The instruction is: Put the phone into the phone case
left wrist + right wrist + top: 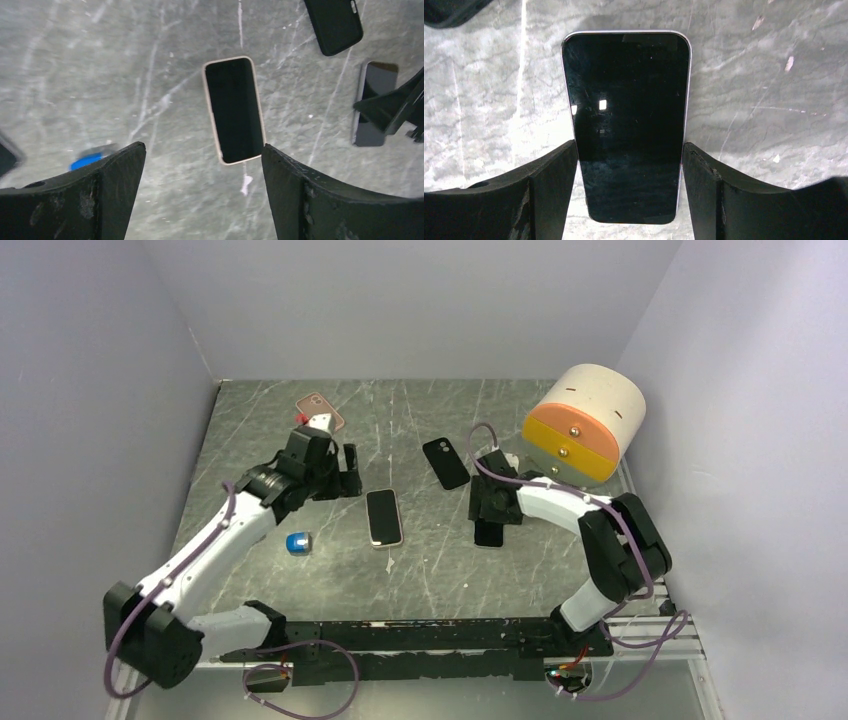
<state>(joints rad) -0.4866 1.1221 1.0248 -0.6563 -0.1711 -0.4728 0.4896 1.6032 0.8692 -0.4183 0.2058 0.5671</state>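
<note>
Phone [626, 125] lies flat between the spread right fingers [549, 195], and the left fingers [115, 185] are spread too.

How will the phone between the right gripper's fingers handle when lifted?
Probably stiff: the phone looks like a thin slab lying flat on the table. Its glossy screen shows reflections, so it is likely slippery; the right gripper has only narrow edges to pinch.

Three phones [383, 518] [488, 535], two cases [445, 462] [320, 410], two other items [299, 542] [585, 420]

The dark-screened phone [626, 120] lies flat, face up, right of the middle of the counter [440, 585]; the black phone case [445, 462] lies flat nearer the far edge, apart.
</note>
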